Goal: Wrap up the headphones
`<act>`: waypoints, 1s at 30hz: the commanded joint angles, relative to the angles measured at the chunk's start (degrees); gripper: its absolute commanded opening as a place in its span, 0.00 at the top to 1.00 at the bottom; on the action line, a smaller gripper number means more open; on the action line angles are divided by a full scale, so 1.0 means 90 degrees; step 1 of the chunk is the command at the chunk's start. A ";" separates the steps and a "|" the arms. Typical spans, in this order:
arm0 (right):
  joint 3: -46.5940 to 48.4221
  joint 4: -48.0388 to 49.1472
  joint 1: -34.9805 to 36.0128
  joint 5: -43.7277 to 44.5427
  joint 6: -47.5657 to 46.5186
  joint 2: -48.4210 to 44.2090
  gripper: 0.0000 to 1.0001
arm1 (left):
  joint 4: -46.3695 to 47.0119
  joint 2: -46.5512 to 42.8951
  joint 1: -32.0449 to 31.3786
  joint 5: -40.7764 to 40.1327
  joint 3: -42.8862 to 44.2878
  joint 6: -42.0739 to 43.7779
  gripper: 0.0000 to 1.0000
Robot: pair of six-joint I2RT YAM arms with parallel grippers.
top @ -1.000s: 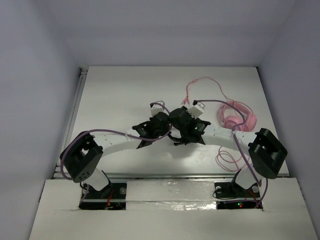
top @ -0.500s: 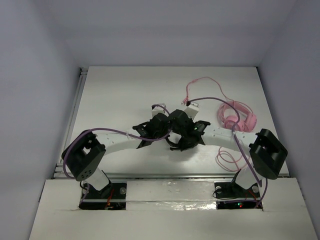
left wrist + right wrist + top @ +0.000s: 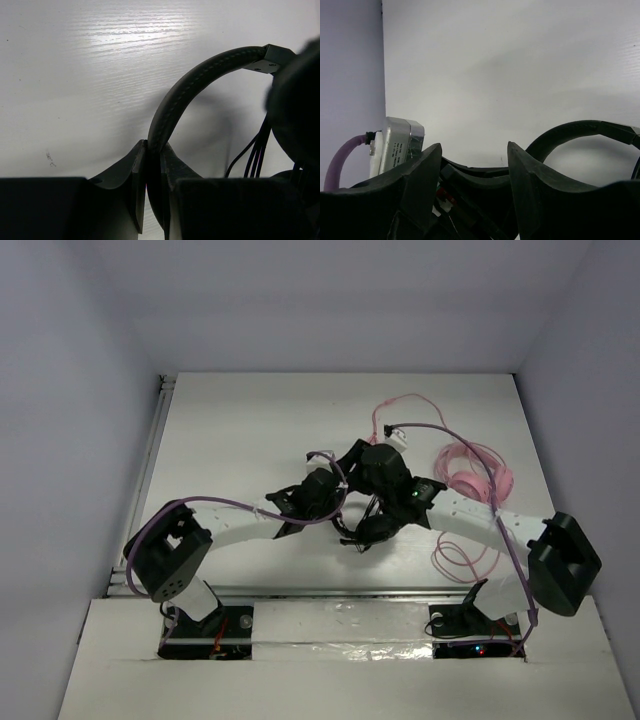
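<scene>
The black headphones [image 3: 366, 528] lie mid-table under both grippers. My left gripper [image 3: 154, 150] is shut on their padded headband [image 3: 200, 80], which arches up and to the right from the jaws. Several strands of thin black cable [image 3: 256, 150] hang beside the right finger, below a dark earcup [image 3: 295, 100]. My right gripper [image 3: 475, 147] stands open with nothing between its fingers; it is just behind the left gripper [image 3: 333, 492], and the headband [image 3: 580, 127] curves off to its right. From above, the right gripper [image 3: 352, 457] points left over the headphones.
Pink headphones [image 3: 478, 480] rest to the right of centre, their pink cable [image 3: 385, 415] trailing toward the back and looping [image 3: 455, 555] near the front edge. White walls enclose the table on the left, back and right. The left wrist camera's silver box [image 3: 395, 142] sits beside my right gripper.
The right gripper's jaws have spread wider and it has lifted back toward the far side, its elbow swinging right. The left gripper stays clamped on the headband.
</scene>
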 commanded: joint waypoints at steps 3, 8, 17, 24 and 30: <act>0.0521 0.0311 -0.0034 -0.0825 -0.0382 -0.0141 0.37 | 0.0289 0.0024 -0.0034 0.0089 0.0434 0.0111 1.00; 0.0385 0.0271 -0.0093 -0.0474 -0.0441 -0.0464 0.38 | 0.0259 0.0141 0.0025 0.0206 0.0580 0.0121 1.00; 0.0228 -0.0324 -0.0327 0.0522 -0.0967 -0.1566 0.57 | 0.0142 0.0200 0.0600 0.0587 0.0970 0.0364 1.00; 0.0151 -0.0861 -0.0327 0.0767 -0.1739 -0.2738 0.96 | -0.0092 0.0668 0.1088 0.0607 0.1732 0.0550 1.00; -0.0367 -0.1388 -0.0327 0.1069 -0.1896 -0.3910 0.95 | -0.0044 0.1166 0.1596 0.0422 0.1987 0.0658 1.00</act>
